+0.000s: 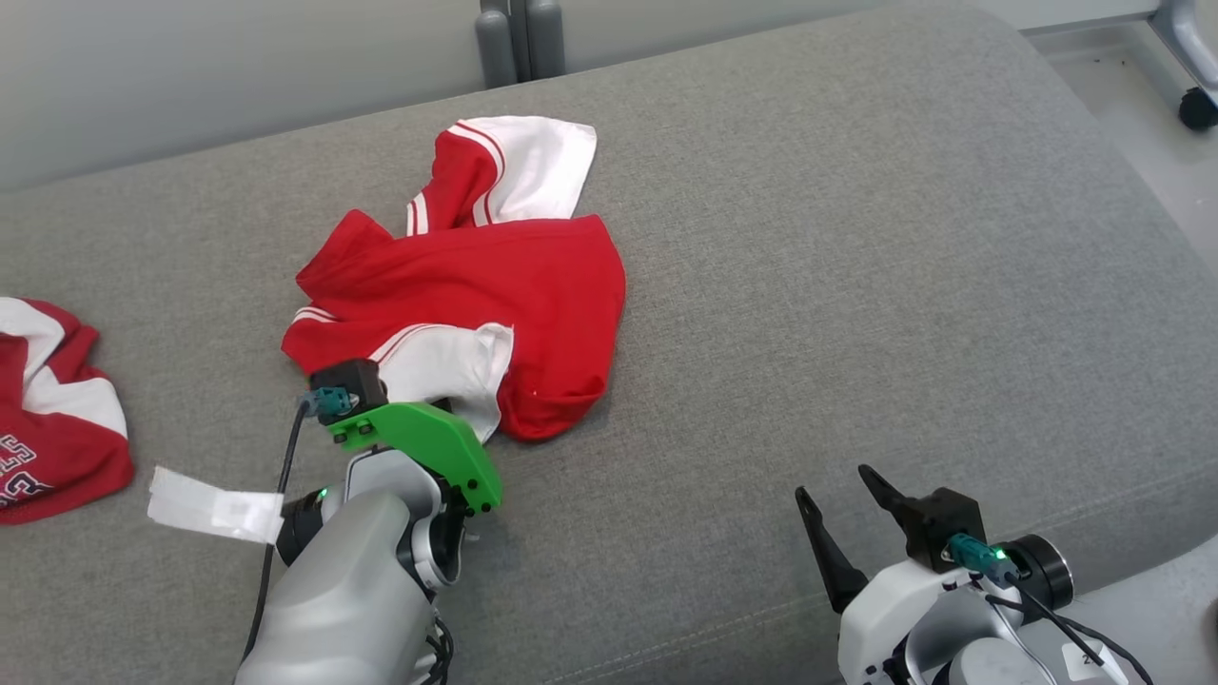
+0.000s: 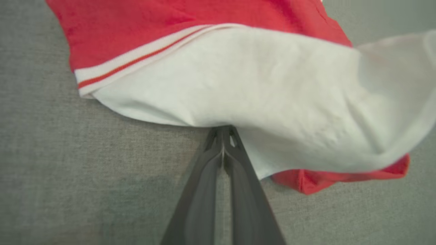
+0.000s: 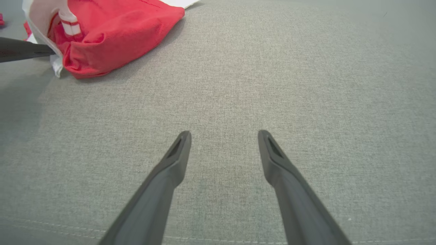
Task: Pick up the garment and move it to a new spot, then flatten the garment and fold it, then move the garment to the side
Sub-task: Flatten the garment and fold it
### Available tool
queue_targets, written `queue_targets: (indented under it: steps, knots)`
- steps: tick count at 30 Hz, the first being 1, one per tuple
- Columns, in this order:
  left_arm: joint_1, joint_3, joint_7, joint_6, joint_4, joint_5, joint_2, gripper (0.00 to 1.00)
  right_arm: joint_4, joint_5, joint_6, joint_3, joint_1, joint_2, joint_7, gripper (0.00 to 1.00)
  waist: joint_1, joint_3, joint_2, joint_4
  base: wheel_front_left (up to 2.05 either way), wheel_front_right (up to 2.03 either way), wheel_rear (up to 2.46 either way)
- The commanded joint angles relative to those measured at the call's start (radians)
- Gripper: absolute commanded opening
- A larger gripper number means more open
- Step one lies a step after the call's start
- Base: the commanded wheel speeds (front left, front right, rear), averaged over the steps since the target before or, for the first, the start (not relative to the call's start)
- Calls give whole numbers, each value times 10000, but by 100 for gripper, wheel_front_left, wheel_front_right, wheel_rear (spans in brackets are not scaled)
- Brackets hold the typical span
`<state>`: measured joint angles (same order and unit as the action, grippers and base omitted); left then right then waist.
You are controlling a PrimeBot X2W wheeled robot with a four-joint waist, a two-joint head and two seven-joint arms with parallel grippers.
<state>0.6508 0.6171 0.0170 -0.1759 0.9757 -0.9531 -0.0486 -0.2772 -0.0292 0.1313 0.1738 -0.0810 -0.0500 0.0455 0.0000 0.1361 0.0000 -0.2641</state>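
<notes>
The garment (image 1: 495,285) is a crumpled red shirt with white sleeves and red-white striped trim, lying mid-left on the grey cushion (image 1: 856,285). My left gripper (image 2: 223,131) is at its near white sleeve (image 2: 259,85), fingers pressed together with the sleeve's edge pinched at their tips. In the head view the green wrist mount (image 1: 428,442) hides those fingers. The right wrist view shows the garment (image 3: 112,37) at the upper left. My right gripper (image 1: 834,481) hovers open over bare cushion at the lower right, well clear of the shirt; its fingers (image 3: 177,153) hold nothing.
A second red-and-white garment (image 1: 48,419) lies at the far left edge. A white tag (image 1: 214,509) hangs off my left arm. The cushion drops off at the right to a pale floor with a black caster (image 1: 1197,107). Grey posts (image 1: 519,38) stand behind.
</notes>
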Motion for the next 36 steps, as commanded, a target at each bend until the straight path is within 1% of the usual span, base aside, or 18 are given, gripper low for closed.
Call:
queue_targets:
  steps: [1,3,6,10,13,18,23,25,29,30,31,32,36]
  knots:
    - [-126,-88,216,4,-2,-117,-45,0,0,84,-10,-8,156,-9,-20,100,0,-161,0,200,0,0,0]
    - [-190,-230,490,63,9,-241,-58,0,-7,64,-10,-22,196,-13,-37,100,0,-271,0,349,0,0,0]
    - [-219,-470,849,60,-84,-321,-254,0,-5,28,-10,-62,263,-9,-35,100,0,-431,0,589,0,0,0]
    - [-228,-702,1296,-67,-433,-312,-658,0,-16,-14,-10,-124,365,-13,-38,100,0,-646,0,900,0,0,0]
    - [-350,-767,1380,-257,-771,-194,-1166,0,-18,-18,-10,-187,415,-9,-57,100,0,-806,0,1112,0,0,0]
    - [-596,-542,972,-858,-1463,169,-2103,0,10,-31,-10,-327,535,-13,-100,100,0,-1028,0,1332,0,0,0]
    - [-1111,-247,177,-1583,-2292,581,-3206,0,27,-36,-10,-488,576,-14,-79,100,0,-1159,0,1383,0,0,0]
    - [-1370,-181,-169,-1890,-2655,619,-3524,0,20,-33,-10,-598,606,-13,-61,100,0,-1188,0,1384,0,0,0]
    - [-2032,-191,-747,-2351,-3390,410,-3927,0,18,-73,-10,-776,682,-8,-70,100,0,-1192,0,1347,0,0,0]
    - [-2360,-209,-876,-2525,-3686,358,-3991,89,26,-63,-10,-840,708,-11,-71,100,0,-1187,0,1318,0,0,0]
    - [-2360,-209,-876,-2525,-3686,358,-3991,89,26,-63,-10,-840,708,-11,-71,100,0,-1187,0,1318,0,0,0]
    - [-2515,-262,-877,-2612,-3819,285,-3971,100,29,-56,-10,-876,712,-14,-70,100,0,-1184,0,1304,0,0,0]
    - [-3098,-374,-816,-2844,-4158,79,-3915,100,64,12,-10,-1085,700,-13,-64,100,0,-1201,0,1239,0,0,0]
